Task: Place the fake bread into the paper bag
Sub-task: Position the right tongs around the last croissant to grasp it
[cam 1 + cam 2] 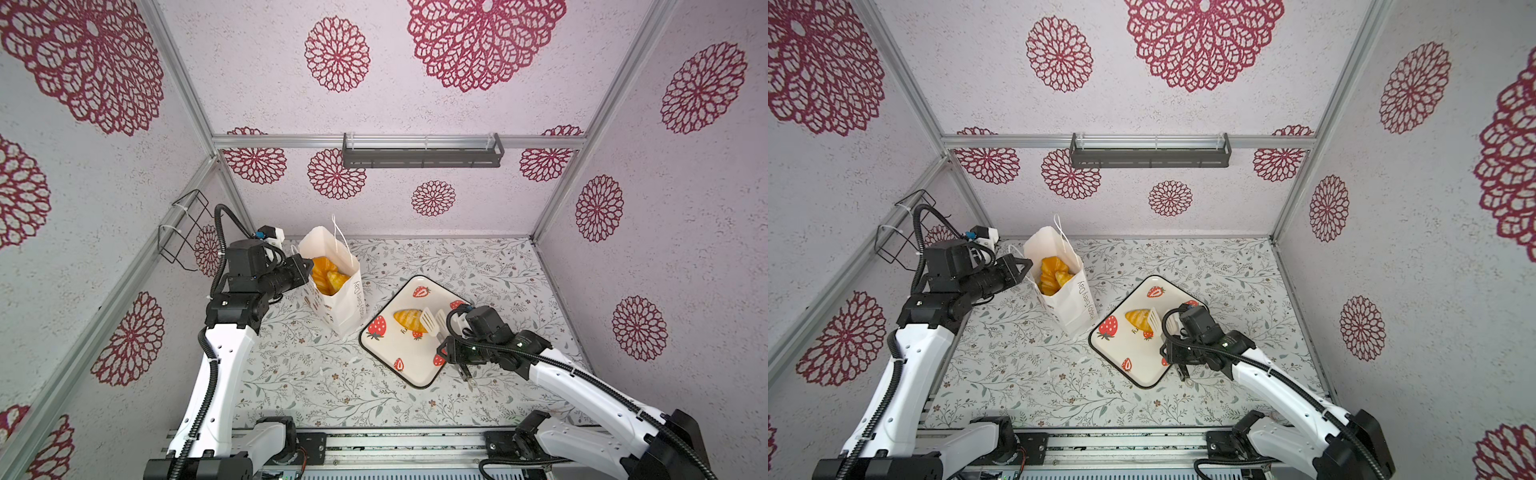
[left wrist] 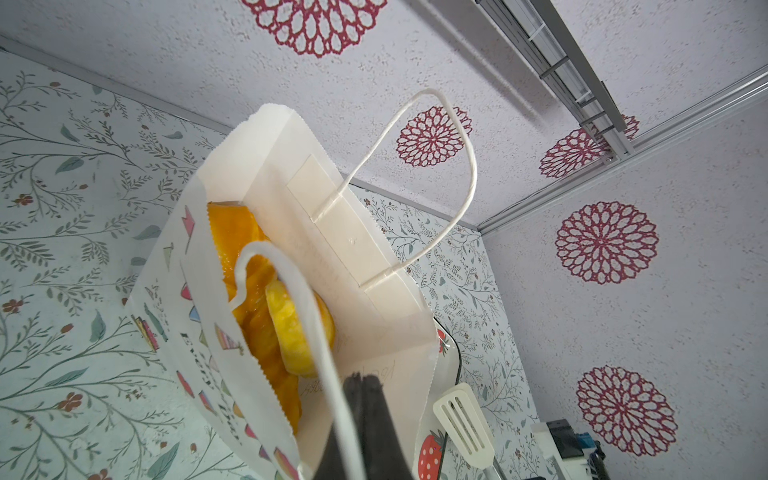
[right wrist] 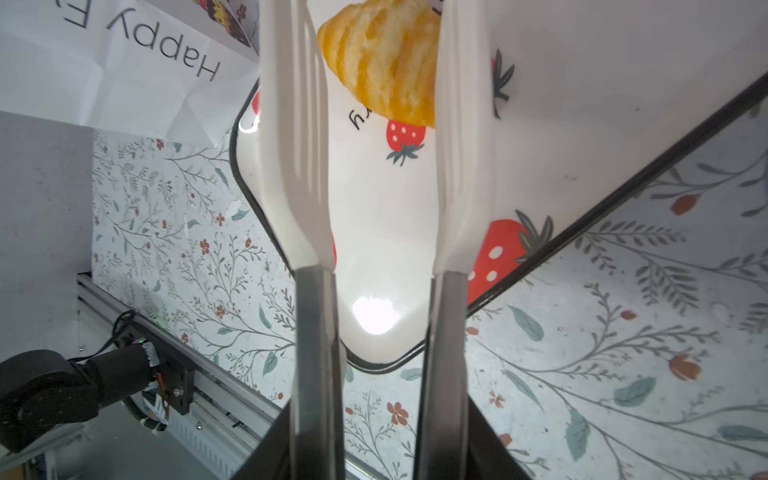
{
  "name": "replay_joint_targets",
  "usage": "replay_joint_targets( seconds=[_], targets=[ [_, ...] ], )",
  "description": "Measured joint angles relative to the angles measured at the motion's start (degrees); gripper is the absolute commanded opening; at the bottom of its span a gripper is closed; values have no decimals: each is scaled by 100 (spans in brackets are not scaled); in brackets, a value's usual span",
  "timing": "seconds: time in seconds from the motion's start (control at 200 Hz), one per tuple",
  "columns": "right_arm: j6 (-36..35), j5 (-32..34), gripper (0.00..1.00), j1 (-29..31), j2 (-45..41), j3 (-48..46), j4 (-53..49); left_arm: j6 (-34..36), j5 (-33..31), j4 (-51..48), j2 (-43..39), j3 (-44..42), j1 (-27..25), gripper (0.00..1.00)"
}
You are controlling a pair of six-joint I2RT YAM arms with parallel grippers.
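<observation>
The white paper bag [image 1: 347, 309] [image 1: 1075, 307] [image 2: 357, 249] stands open at the back left, with several pieces of golden fake bread [image 1: 328, 276] [image 1: 1052, 274] [image 2: 257, 324] inside. My left gripper [image 1: 309, 266] [image 1: 1029, 264] [image 2: 363, 384] is shut at the bag's rim, beside a cord handle. Whether paper is pinched does not show. One croissant [image 1: 409, 319] [image 1: 1139, 319] [image 3: 382, 58] lies on the strawberry tray [image 1: 415, 365] [image 1: 1133, 380] [image 3: 382, 232]. My right gripper [image 1: 446, 338] [image 1: 1173, 349] [image 3: 380, 449] holds white slotted tongs [image 1: 430, 320] [image 3: 295, 145], blades apart on either side of the croissant.
The tray sits right of the bag, almost touching its base. A black wire basket [image 1: 183, 232] hangs on the left wall and a grey shelf [image 1: 422, 156] on the back wall. The metal rail [image 1: 395, 449] with both arm bases runs along the front edge.
</observation>
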Motion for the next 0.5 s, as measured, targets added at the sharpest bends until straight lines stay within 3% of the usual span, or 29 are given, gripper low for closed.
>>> replay_joint_targets(
  seconds=[0.195,0.35,0.5],
  targets=[
    [-299,-120,34,-387,365,-44,197,0,-13,-2,0,0,0,0],
    [-291,-640,35,-975,391,-339,772,2,-22,-4,0,0,0,0],
    [-245,-1134,35,-1075,573,-557,1342,2,-24,-7,0,2,0,0]
  ],
)
